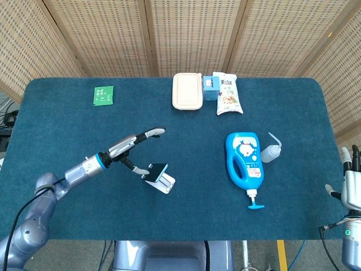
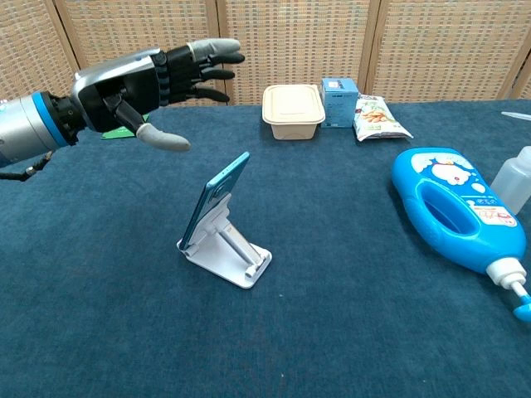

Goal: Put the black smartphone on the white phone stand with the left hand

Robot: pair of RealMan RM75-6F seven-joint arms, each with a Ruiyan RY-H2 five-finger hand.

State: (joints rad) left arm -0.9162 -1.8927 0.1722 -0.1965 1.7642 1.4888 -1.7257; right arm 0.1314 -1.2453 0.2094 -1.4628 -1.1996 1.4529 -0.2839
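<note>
The smartphone (image 2: 214,201), black with a teal edge, leans tilted against the back of the white phone stand (image 2: 235,255) in the middle of the table. In the head view the smartphone (image 1: 156,171) sits on the stand (image 1: 164,182). My left hand (image 2: 141,79) hovers above and to the left of the phone, open with fingers spread, touching nothing; the head view shows the left hand (image 1: 134,145) up and left of the stand. My right hand (image 1: 351,186) and part of its forearm show at the far right edge, off the table.
A blue detergent bottle (image 1: 245,159) lies on its side to the right with a small clear squeeze bottle (image 1: 269,152) beside it. A beige lunch box (image 1: 187,91), a blue carton (image 1: 210,87) and a snack bag (image 1: 228,97) line the far edge. A green card (image 1: 103,95) lies far left.
</note>
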